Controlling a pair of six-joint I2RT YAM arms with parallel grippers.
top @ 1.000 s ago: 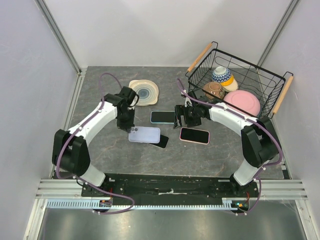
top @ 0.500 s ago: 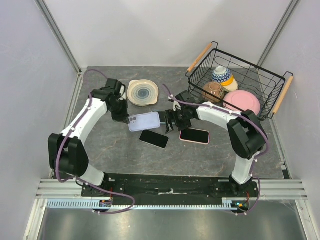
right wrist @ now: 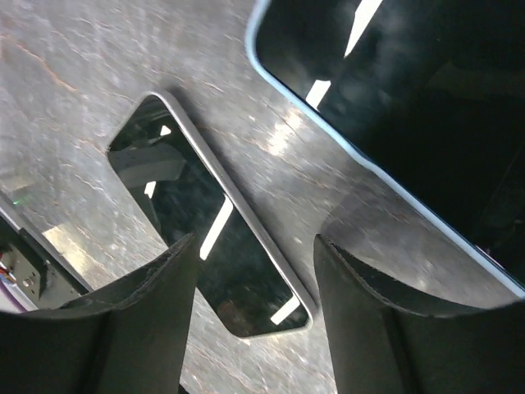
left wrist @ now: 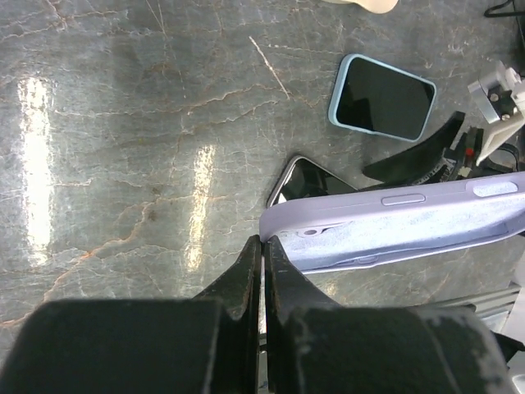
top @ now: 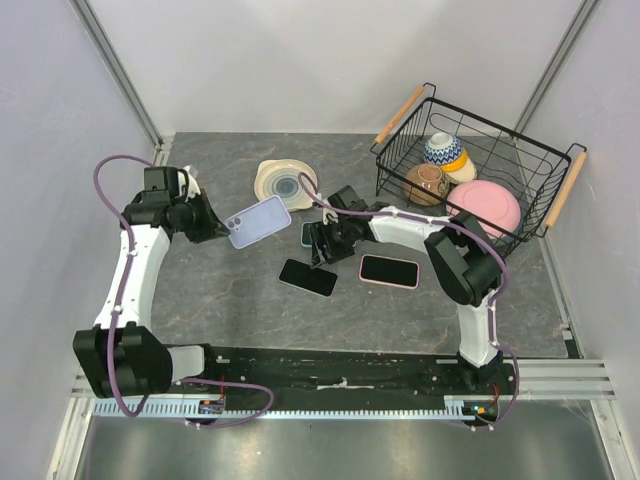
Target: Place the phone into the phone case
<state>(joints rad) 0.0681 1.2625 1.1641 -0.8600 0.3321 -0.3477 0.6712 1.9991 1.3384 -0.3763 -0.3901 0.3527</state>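
My left gripper is shut on the edge of a lavender phone case and holds it tilted above the table, left of centre. In the left wrist view the shut fingers pinch the case at its left end. A bare black phone lies flat on the table; it also shows under the case in the left wrist view. My right gripper is open, just above the phone's far end. The right wrist view shows the silver-edged phone between and beyond the spread fingers.
A blue-cased phone lies under my right gripper, also in the wrist views. A pink-cased phone lies to the right. A cream plate sits at the back. A wire basket with bowls stands back right.
My left arm lifted the lavender case up and to the left, uncovering the black phone. My right gripper moved left toward the black phone.
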